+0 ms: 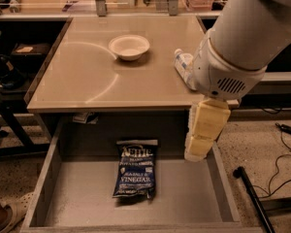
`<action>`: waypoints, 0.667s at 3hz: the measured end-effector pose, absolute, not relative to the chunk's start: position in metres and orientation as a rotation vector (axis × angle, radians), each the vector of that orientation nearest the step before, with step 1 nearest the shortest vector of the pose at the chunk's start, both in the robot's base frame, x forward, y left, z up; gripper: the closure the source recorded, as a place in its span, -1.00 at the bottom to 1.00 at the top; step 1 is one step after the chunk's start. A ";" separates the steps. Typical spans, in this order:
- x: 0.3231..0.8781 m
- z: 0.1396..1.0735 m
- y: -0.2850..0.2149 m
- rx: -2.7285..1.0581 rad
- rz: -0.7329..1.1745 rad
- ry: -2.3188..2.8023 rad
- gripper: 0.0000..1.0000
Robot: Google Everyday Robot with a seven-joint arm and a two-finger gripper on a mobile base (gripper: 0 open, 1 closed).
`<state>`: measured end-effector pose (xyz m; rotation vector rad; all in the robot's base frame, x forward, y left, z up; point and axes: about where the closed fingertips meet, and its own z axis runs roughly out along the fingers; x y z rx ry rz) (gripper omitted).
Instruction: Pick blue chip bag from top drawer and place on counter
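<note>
The blue chip bag (135,169) lies flat in the middle of the open top drawer (194,198), white lettering facing up. The counter (82,76) sits above and behind the drawer. My gripper (198,152), cream coloured, hangs down from the big white arm (237,42) at the right. It is over the drawer's right side, just in front of the counter's front edge. It is right of the bag and apart from it, holding nothing.
A white bowl (129,47) stands on the counter at mid-back. A clear plastic bottle (183,67) lies on the counter's right side, partly hidden by the arm. A dark pole (252,193) and cables lie on the floor to the right.
</note>
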<state>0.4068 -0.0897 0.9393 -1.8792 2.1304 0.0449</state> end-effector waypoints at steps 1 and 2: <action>0.409 0.922 -0.077 -1.850 0.086 2.103 -1.00; 0.423 0.884 -0.042 -1.825 0.113 2.086 -1.00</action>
